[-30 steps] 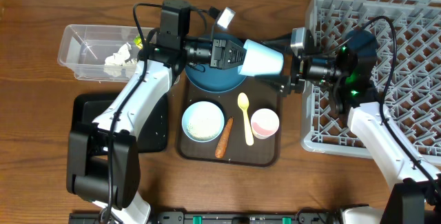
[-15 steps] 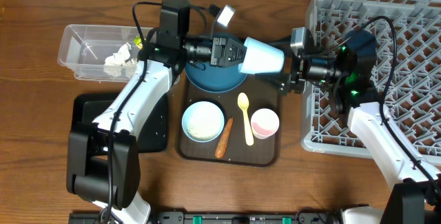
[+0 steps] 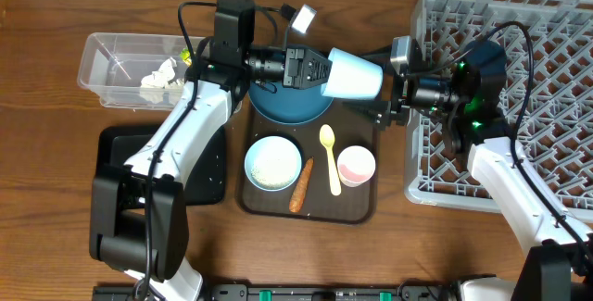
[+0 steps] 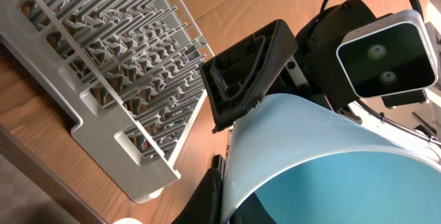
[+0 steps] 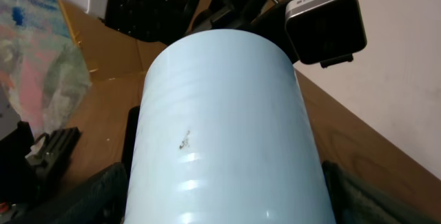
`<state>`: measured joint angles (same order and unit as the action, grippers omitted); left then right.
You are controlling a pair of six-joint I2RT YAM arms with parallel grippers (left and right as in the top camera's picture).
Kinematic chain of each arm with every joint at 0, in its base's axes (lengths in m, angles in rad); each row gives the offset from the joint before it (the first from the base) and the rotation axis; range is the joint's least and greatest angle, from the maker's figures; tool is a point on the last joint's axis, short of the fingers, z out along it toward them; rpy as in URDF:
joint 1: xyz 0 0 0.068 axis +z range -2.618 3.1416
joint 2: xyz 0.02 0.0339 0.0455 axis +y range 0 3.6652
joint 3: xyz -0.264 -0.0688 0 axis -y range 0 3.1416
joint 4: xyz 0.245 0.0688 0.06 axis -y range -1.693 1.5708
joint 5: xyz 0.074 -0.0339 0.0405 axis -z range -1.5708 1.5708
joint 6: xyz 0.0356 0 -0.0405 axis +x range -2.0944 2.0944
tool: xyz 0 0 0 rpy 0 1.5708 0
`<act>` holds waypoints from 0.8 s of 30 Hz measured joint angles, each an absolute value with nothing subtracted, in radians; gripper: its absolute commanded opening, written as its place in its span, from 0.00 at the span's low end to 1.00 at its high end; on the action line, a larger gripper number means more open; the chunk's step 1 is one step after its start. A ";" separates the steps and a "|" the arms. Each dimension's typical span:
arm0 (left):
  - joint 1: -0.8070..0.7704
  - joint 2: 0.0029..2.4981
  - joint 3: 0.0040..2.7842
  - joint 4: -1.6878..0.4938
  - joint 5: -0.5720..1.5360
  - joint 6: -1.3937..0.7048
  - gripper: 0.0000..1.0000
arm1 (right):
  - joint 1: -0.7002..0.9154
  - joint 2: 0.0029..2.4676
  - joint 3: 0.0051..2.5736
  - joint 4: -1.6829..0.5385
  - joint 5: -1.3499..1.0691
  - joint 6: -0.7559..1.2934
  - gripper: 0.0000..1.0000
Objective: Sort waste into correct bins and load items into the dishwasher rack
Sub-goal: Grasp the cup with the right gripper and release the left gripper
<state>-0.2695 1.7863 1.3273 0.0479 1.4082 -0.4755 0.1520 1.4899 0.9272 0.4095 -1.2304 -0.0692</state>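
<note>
Over the last second the light-blue cup (image 3: 355,74) has crept a touch towards the far side of the surface (image 3: 56,199) and a shade nearer the rack (image 3: 519,23), while both arms have barely moved. I read that as a hand-over being eased into place, so that the arm on the rack's side can do the loading. The cup hangs in the air between the two claws, over the far right corner of the brown serving tray (image 3: 357,204) and just past the edge of the dark-blue plate (image 3: 283,105). Its long axis lies roughly level, running left to right. The open mouth faces my left arm, as the left wrist view shows, and the base points at the rack. The left claw (image 3: 322,71) is closed on the rim end and carries the cup. The right claw (image 3: 380,86) straddles the base end, with a dark finger showing on either side of the cup's wall (image 5: 220,134) in its own view. I cannot tell whether those fingers (image 4: 248,72) are pressing yet or only bracketing it, since the cup fills that camera. Nothing has gone into the rack so far.
</note>
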 measured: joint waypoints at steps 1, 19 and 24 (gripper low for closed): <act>-0.270 1.786 1.327 0.048 1.408 -0.476 0.06 | 0.152 1.490 0.927 0.414 -1.230 -0.070 0.86; -0.269 1.786 1.327 0.049 1.407 -0.475 0.07 | 0.144 1.490 0.927 0.439 -1.235 -0.060 0.57; -0.270 1.786 1.327 0.049 1.406 -0.477 0.24 | 0.144 1.490 0.927 0.437 -1.232 -0.059 0.58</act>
<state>-0.2695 1.7863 1.3273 0.0490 1.4063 -0.4770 0.1444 1.4899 0.9272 0.4366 -1.2316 -0.0586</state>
